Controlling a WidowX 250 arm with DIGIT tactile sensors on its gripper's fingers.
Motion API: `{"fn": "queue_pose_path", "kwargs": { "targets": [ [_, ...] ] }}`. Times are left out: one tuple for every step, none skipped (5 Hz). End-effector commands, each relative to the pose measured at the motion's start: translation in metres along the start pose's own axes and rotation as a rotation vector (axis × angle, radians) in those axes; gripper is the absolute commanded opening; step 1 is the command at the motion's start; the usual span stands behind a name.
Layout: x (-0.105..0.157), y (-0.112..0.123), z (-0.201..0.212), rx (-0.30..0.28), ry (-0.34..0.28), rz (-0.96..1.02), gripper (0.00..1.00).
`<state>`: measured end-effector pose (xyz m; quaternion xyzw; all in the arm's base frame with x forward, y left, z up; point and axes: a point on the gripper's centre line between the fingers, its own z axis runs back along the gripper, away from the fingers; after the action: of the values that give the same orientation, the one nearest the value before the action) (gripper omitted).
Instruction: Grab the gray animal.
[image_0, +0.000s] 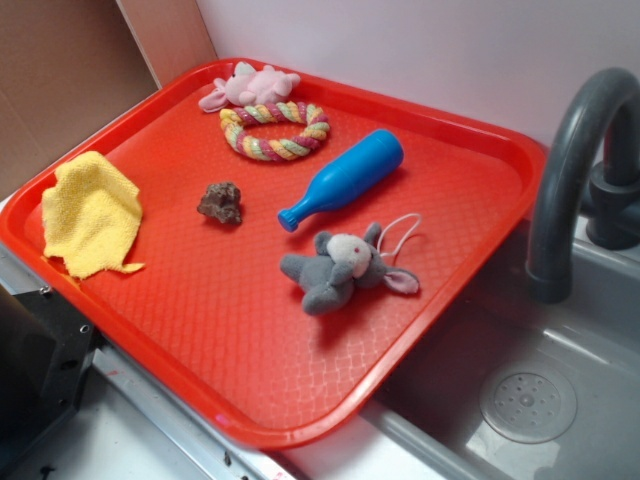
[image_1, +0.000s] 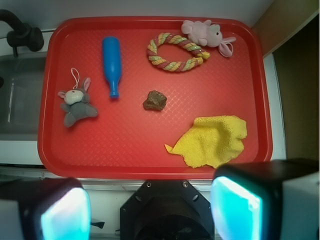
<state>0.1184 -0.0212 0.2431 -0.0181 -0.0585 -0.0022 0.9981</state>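
Observation:
The gray animal (image_0: 340, 268) lies on the red tray (image_0: 250, 390) toward its right side, with a whitish face, pink-lined ears and a white string loop. From the wrist view the gray animal (image_1: 76, 106) is at the tray's (image_1: 125, 160) left. My gripper (image_1: 150, 210) hangs high above the tray's near edge, open, its two pads wide apart with nothing between them. It is far from the toy. The gripper does not show in the exterior view.
On the tray also lie a blue bottle (image_0: 342, 178), a brown rock-like lump (image_0: 221, 203), a yellow cloth (image_0: 90, 213), a braided rope ring (image_0: 274, 130) and a pink plush animal (image_0: 250, 86). A gray sink (image_0: 540, 400) with a dark faucet (image_0: 570, 170) adjoins the tray's right edge.

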Motion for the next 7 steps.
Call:
{"fn": "queue_pose_path", "kwargs": {
  "targets": [
    [0.000,0.000,0.000,0.000,0.000,0.000,1.00],
    [0.017,-0.018,-0.011,-0.016,-0.084,0.038,1.00],
    [0.044,-0.045,-0.027,-0.018,-0.167,0.018,1.00],
    [0.057,-0.058,-0.037,-0.003,-0.178,-0.005,1.00],
    [0.084,-0.094,-0.072,-0.081,-0.144,-0.139,1.00],
    [0.093,-0.113,-0.099,-0.083,-0.082,-0.174,1.00],
    [0.097,-0.128,-0.126,-0.079,-0.039,-0.185,1.00]
  ]
}}
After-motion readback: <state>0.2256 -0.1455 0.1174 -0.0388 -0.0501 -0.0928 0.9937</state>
